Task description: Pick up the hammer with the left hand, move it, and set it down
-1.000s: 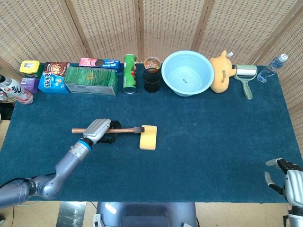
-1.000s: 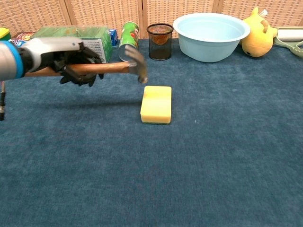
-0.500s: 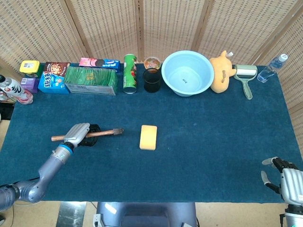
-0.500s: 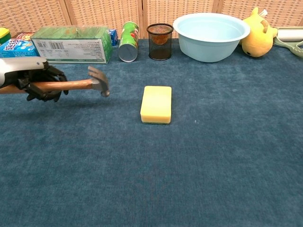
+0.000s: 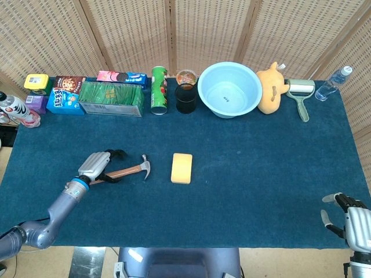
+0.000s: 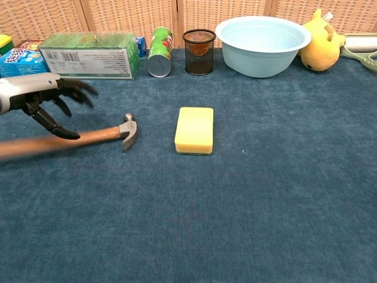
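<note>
The hammer (image 5: 128, 170), with a wooden handle and a steel head, lies low at the left of the blue table, its head pointing towards the yellow sponge (image 5: 181, 168). In the chest view the hammer (image 6: 88, 138) has a blurred handle. My left hand (image 5: 98, 165) hovers over the handle with its fingers spread and holds nothing. Seen from the chest, the left hand (image 6: 44, 97) sits just above the handle, with one dark fingertip close to the wood. My right hand (image 5: 351, 223) stays off the table's front right corner, fingers apart and empty.
Along the back edge stand a green box (image 5: 111, 98), a green can (image 5: 159, 90), a black mesh cup (image 5: 186, 98), a light blue bowl (image 5: 229, 90), a yellow plush toy (image 5: 271, 87) and a lint roller (image 5: 301, 92). Snack boxes (image 5: 64, 92) fill the back left corner.
My left hand carried the hammer leftwards away from the sponge, lowered it, then spread its fingers and let go. The hammer's head has swung to point right and slightly away. The right hand barely moved.
</note>
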Controlling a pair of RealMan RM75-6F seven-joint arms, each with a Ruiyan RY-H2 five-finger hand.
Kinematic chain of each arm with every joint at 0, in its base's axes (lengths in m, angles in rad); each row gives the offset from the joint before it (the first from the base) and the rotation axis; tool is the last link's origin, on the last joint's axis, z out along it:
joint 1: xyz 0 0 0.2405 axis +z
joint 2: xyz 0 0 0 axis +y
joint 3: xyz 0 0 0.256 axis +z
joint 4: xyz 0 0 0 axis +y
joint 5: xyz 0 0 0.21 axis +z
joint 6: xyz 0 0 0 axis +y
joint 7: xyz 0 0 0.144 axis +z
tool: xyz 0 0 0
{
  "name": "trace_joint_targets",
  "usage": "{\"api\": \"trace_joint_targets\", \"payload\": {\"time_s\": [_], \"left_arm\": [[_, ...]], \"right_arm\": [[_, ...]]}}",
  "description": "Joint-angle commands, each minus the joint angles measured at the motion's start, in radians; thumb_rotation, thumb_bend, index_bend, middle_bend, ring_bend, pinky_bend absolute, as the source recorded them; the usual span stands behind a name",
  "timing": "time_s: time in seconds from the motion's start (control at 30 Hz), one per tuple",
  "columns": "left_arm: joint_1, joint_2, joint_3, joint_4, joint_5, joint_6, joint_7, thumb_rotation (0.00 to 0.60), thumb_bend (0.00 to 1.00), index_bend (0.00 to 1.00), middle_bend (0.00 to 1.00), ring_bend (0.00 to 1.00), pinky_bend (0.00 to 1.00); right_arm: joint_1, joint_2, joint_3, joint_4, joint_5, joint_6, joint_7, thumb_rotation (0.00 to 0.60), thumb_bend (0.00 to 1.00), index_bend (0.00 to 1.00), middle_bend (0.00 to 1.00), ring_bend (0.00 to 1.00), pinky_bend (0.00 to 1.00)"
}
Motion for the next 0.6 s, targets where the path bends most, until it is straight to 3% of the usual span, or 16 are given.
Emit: {"api": "trace_joint_targets", "payload": {"time_s": [0.03, 0.2, 0.47, 0.6], "left_arm": [[0.031, -0.002, 0.000, 0.006, 0.060, 0.088, 0.012, 0.600, 0.09, 0.00, 0.07, 0.00, 0.13], [0.069, 0.028, 0.009, -0.033, 0.099, 0.163, 0.023, 0.600, 0.09, 0.00, 0.06, 0.00, 0.12], [0.235, 0.158, 0.086, -0.188, 0.222, 0.433, 0.098, 0.600, 0.13, 0.01, 0.06, 0.00, 0.12], [0.336, 0.213, 0.140, -0.251, 0.276, 0.570, 0.154, 0.600, 0.16, 0.11, 0.09, 0.01, 0.12]], "right_arm": [[0.002, 0.000, 0.000, 0.001, -0.002, -0.001, 0.001, 0.600, 0.39, 0.44, 0.44, 0.47, 0.43], [0.009, 0.002, 0.003, 0.004, -0.005, -0.006, 0.004, 0.600, 0.39, 0.44, 0.44, 0.47, 0.42], [0.033, 0.010, 0.011, -0.003, -0.033, -0.011, -0.023, 0.600, 0.39, 0.44, 0.43, 0.44, 0.37], [0.045, 0.006, 0.010, -0.008, -0.050, -0.015, -0.050, 0.600, 0.39, 0.44, 0.43, 0.44, 0.36]]}}
